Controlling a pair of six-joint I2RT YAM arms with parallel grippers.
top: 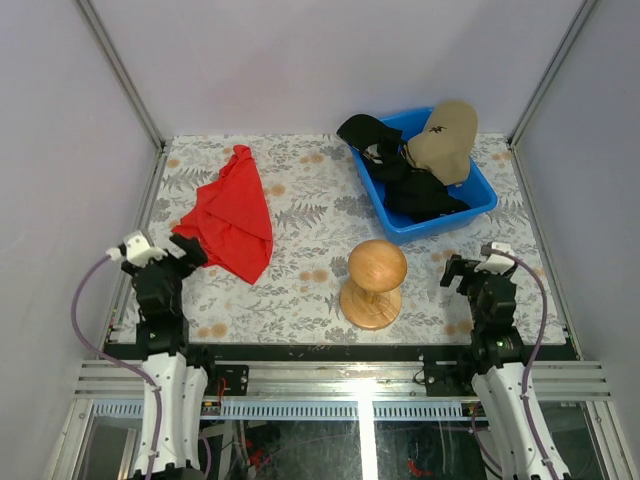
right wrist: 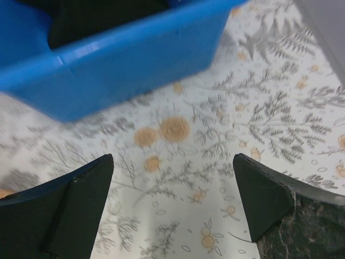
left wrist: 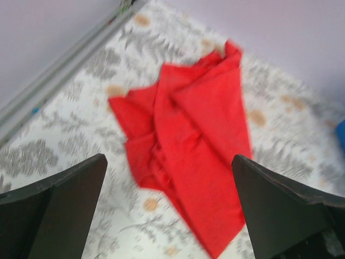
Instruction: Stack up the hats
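Observation:
A tan hat [top: 444, 138] with a small dark emblem lies on top of black hats [top: 412, 178] in a blue bin [top: 482, 203] at the back right. One black hat [top: 366, 131] hangs over the bin's left rim. My left gripper [top: 190, 252] stands open near the front left, just short of the red cloth. My right gripper [top: 458, 272] is open at the front right, in front of the bin. In the right wrist view the bin's blue wall [right wrist: 124, 59] fills the top, with a dark hat [right wrist: 97, 16] inside. Nothing sits between either pair of fingers.
A red cloth [top: 233, 213] [left wrist: 188, 135] lies crumpled on the floral tablecloth at the left. A round-topped wooden stand [top: 374, 282] stands near the front middle. Metal frame rails [top: 130, 90] and pale walls close in the table on three sides.

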